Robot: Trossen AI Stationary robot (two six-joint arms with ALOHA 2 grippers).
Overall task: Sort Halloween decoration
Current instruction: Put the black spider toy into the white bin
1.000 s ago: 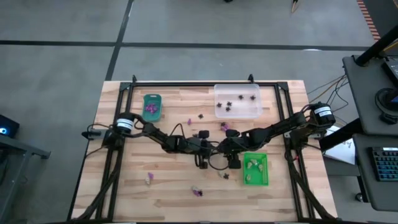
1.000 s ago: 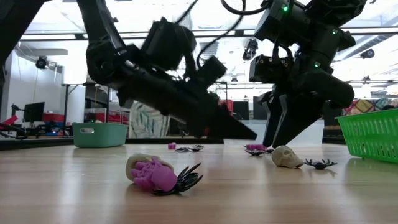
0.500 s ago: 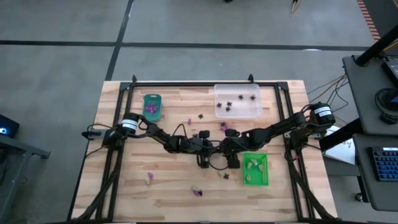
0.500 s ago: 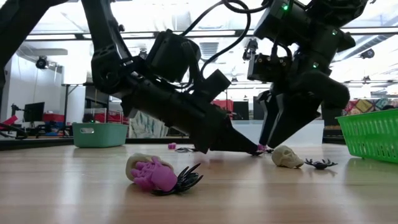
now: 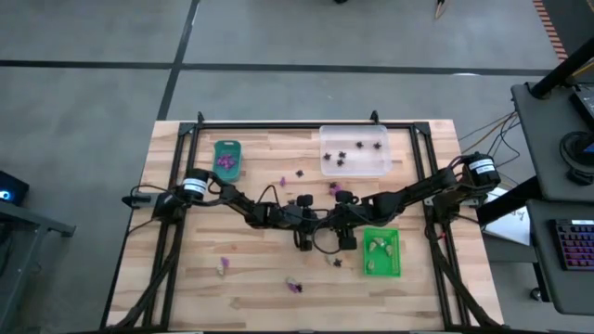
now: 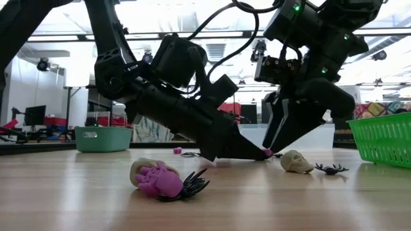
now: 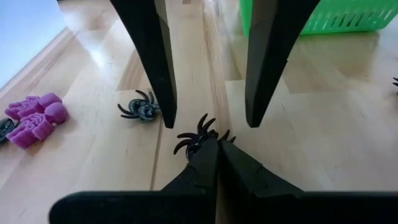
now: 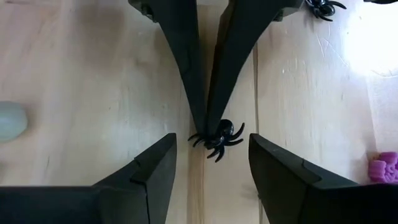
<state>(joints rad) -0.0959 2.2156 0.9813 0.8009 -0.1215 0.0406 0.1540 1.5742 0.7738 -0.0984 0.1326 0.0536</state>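
Wooden table [image 5: 186, 269]: left gripper [image 7: 211, 144] pinching black spider [image 7: 194, 138].

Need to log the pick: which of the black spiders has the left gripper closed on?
The black spider pinched at the left gripper tips, between the right gripper's open fingers. The other spider lies untouched beside it.

i logged a pale wooden table [image 5: 186, 278] under a black frame rail [image 5: 278, 128]. a teal tray [image 5: 227, 156] sat near the far left edge, a clear tray [image 5: 355, 150] far right of centre, a bright green tray [image 5: 381, 252] nearer on the right. grey floor [image 5: 83, 102] surrounded the table. a desk with a keyboard [image 5: 575, 243] stood at the right; cables [image 5: 497, 125] trailed beside it.
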